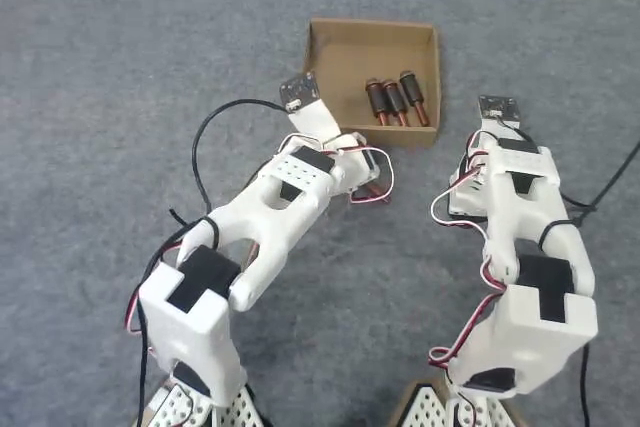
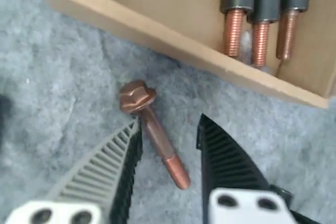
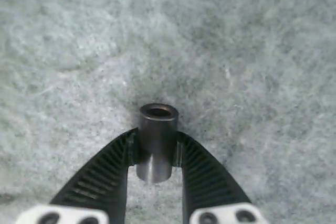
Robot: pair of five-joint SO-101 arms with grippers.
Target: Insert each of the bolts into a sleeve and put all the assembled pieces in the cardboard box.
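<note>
Lying by the cardboard box — bolt between fingers.

No lettering to read
The cardboard box, the bolt and the sleeve carry no legible marks or numbers

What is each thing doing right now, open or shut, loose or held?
Bolt, lying loose on the carpet, not held.
Left pincer, open, a finger each side of the bolt.
Sleeve, empty, gripped.
Right pincer, shut on the sleeve.
Cardboard box, open, holding three assembled pieces.
</note>
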